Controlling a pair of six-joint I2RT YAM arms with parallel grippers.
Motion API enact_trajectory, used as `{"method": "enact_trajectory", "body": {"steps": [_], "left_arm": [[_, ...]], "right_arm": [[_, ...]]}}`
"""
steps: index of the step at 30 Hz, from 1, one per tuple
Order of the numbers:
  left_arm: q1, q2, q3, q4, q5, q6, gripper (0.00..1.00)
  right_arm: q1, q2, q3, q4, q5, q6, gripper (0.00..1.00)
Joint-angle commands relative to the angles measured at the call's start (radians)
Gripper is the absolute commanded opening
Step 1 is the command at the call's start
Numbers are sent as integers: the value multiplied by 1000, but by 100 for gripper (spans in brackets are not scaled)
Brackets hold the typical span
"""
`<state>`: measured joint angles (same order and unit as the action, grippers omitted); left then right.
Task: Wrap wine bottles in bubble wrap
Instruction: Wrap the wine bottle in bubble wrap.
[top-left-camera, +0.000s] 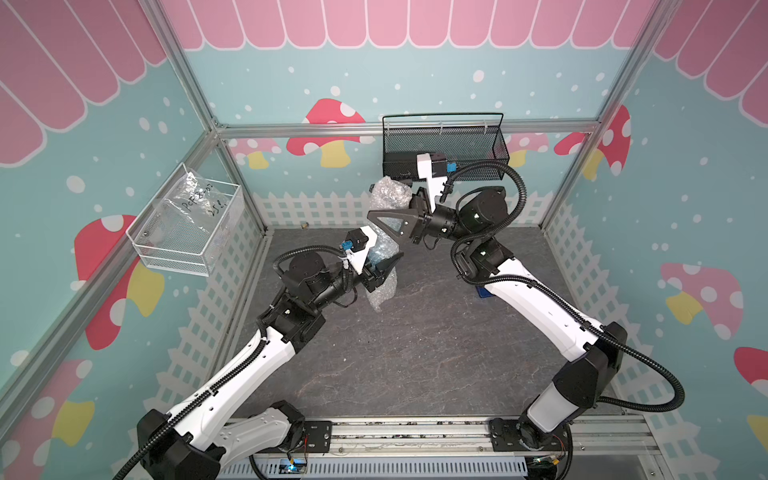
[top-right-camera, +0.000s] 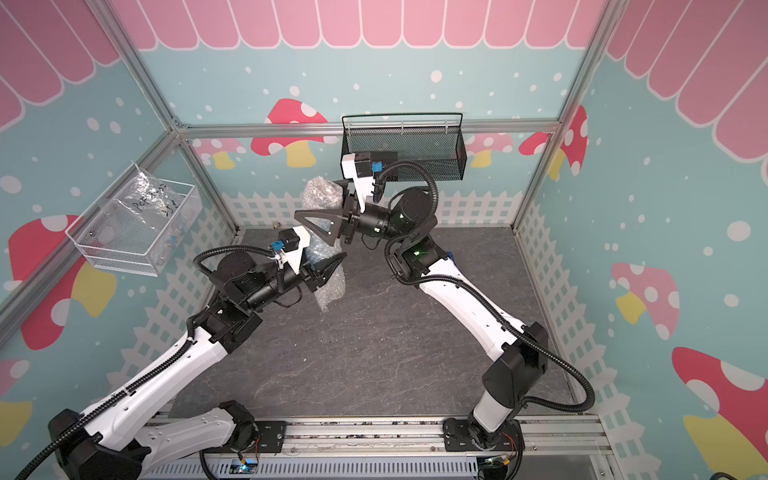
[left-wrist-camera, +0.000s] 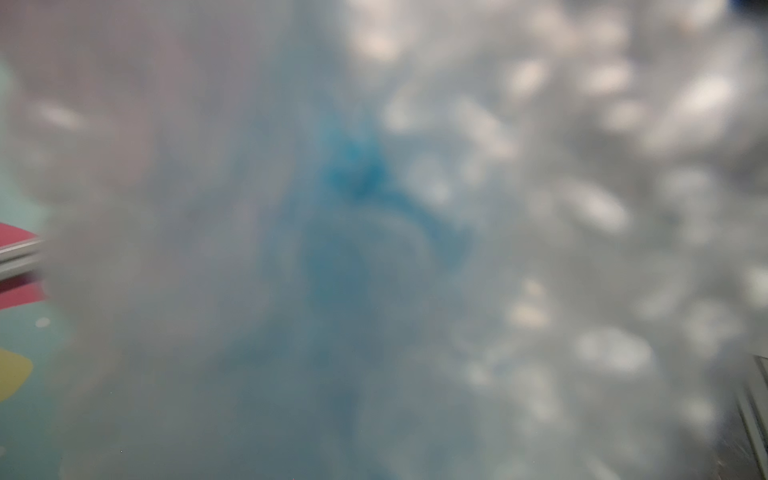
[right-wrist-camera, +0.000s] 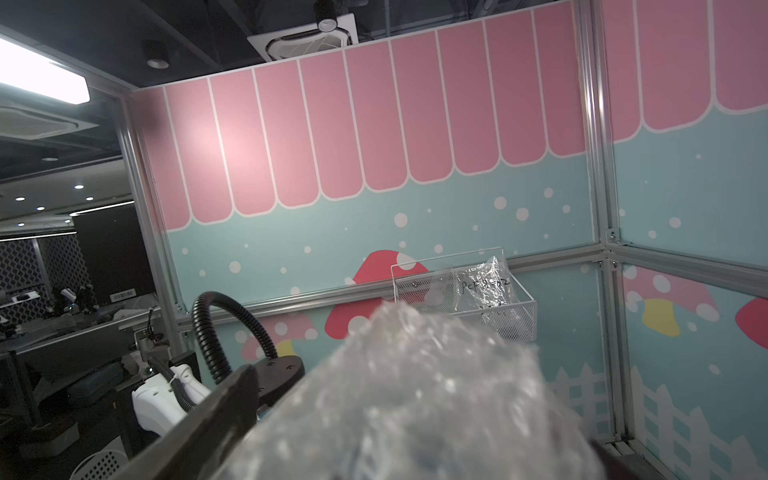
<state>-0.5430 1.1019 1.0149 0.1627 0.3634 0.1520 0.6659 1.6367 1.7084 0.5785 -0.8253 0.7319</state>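
Note:
The bubble wrap (top-left-camera: 386, 193) (top-right-camera: 322, 191) is a rolled bundle held in the air, slanting above the dark table. Through it the wine bottle shows only as a blue patch (top-left-camera: 376, 257) (left-wrist-camera: 353, 174); cap and label are hidden. My left gripper (top-left-camera: 388, 267) (top-right-camera: 332, 266) is shut on the lower half of the bundle, and blurred bubble wrap (left-wrist-camera: 582, 208) fills the left wrist view. My right gripper (top-left-camera: 390, 205) (top-right-camera: 320, 205) is open at the upper end, its jaws wide apart on either side of the bubble wrap (right-wrist-camera: 415, 395). One black finger (right-wrist-camera: 216, 415) shows beside it.
A black mesh basket (top-left-camera: 457, 141) hangs on the back wall behind the right wrist. A white wire basket (top-left-camera: 166, 257) on the left wall holds a crinkled clear bag (top-left-camera: 195, 199). A blue object (top-left-camera: 483, 292) lies under the right forearm. A tiny item (top-left-camera: 304, 225) lies by the back fence.

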Motion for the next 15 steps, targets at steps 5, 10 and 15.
{"method": "enact_trajectory", "body": {"steps": [5,10,15], "left_arm": [[52,-7,35,-97,-14,-78,0],[65,-19,55,-155,-21,-85,0],[75,-48,102,-269,-54,-62,0]], "right_arm": [[-41,-118,-11,8,-82,-184,100],[-105,-207,6,-277,40,-394,100],[-211,-319,12,-758,520,-704,99]]}}
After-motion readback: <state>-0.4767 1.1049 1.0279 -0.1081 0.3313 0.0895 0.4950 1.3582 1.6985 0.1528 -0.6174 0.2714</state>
